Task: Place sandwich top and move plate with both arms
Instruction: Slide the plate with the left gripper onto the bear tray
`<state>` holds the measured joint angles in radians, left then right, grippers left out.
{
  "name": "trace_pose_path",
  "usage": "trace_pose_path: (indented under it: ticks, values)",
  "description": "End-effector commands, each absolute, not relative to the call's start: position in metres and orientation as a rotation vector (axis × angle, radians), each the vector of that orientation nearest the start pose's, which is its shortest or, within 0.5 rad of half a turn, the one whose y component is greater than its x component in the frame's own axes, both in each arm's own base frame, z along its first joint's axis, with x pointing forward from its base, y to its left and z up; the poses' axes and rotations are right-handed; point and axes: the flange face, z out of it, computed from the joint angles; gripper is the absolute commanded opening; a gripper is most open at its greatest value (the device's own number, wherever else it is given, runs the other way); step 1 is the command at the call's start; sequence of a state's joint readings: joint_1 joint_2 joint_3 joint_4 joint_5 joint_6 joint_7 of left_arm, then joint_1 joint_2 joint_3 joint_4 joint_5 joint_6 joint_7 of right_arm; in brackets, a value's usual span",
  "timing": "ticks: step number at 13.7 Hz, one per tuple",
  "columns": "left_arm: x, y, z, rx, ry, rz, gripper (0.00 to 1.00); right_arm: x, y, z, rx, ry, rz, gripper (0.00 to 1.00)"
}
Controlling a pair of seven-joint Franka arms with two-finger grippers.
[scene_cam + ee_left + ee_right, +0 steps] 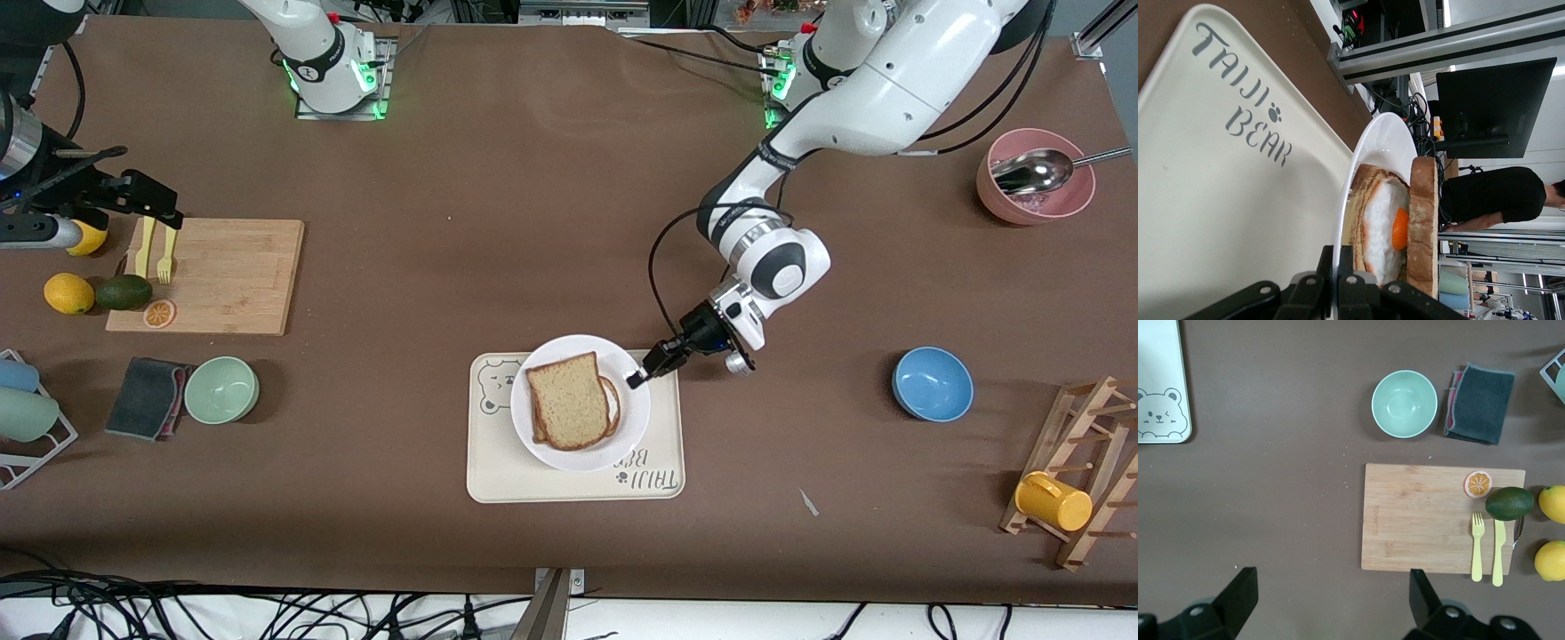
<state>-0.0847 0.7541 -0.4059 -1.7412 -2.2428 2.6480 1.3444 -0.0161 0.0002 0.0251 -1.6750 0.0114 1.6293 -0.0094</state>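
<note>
Front view: sandwich top [569, 398] already on egg slice, left gripper [637, 378] jaws pinching plate [622, 440] rim to shift it; right gripper [1331, 600] waits, jaws wide, over cutting board [213, 276] end of tabletop.

Brown-covered table [533, 222] carries:
- cream rectangular bear tray [498, 476], near front-camera edge, mid-table
- right arm's end: bamboo cutting board [222, 276], yellow lemon [68, 293], dark avocado [124, 292], mint bowl [221, 389], grey folded cloth [147, 397]
- left arm's end: blue bowl [932, 383], pink bowl [1036, 191], wooden mug rack [1085, 471]
</note>
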Motion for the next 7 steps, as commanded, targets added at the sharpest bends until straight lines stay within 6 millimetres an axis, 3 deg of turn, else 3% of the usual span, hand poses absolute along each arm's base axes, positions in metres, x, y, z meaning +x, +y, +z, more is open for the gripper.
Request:
trace_pose_path:
  ticks: [1, 4, 7]
  values:
    - [0.609, -0.284, 0.15, 1.925, 0.489, 0.533, 0.0, 0.552, 0.004, 0.585, -3.115, -0.028, 0.071, 1.0]
    - [0.618, -0.29, 0.131, 1.948, 0.478, 0.551, 0.0, 0.552, 0.004, 0.585, -3.115, -0.026, 0.071, 1.0]
    - [0.618, -0.292, 0.125, 1.966, 0.479, 0.551, 0.0, 0.551, 0.004, 0.585, -3.115, -0.028, 0.071, 1.0]
